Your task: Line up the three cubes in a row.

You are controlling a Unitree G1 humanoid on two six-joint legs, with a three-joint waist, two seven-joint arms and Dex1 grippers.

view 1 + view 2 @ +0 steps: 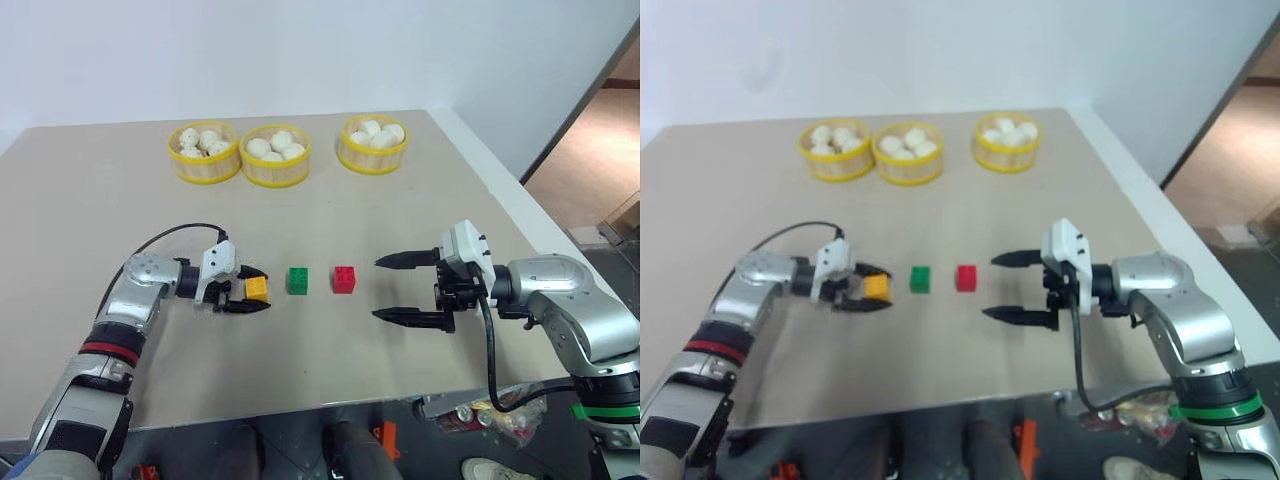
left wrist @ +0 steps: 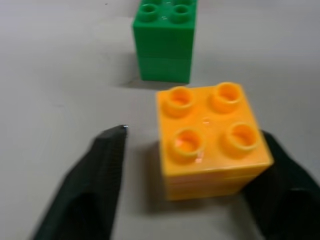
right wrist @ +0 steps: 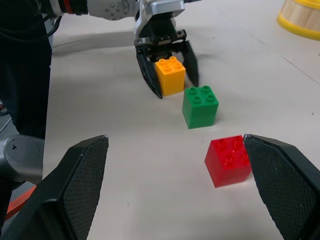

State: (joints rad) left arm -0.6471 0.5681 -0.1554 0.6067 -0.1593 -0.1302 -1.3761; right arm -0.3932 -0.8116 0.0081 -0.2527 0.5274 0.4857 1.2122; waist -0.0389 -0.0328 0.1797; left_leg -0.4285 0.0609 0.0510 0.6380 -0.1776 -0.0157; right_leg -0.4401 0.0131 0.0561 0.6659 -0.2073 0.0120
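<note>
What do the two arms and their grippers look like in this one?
Both arms are silver metal. The left arm wears a red band above a black forearm section, the right arm a green band. Black cables run along each. The left gripper and right gripper have white housings and black fingers.

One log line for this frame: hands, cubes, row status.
left hand: open around yellow-orange cube | right hand: open, empty | green cube, red cube: on table | row: formed

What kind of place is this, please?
Probably an indoor robot test room, not a real kitchen: a plain table against a bare white wall, with three bun baskets and toy cubes laid out as props.
</note>
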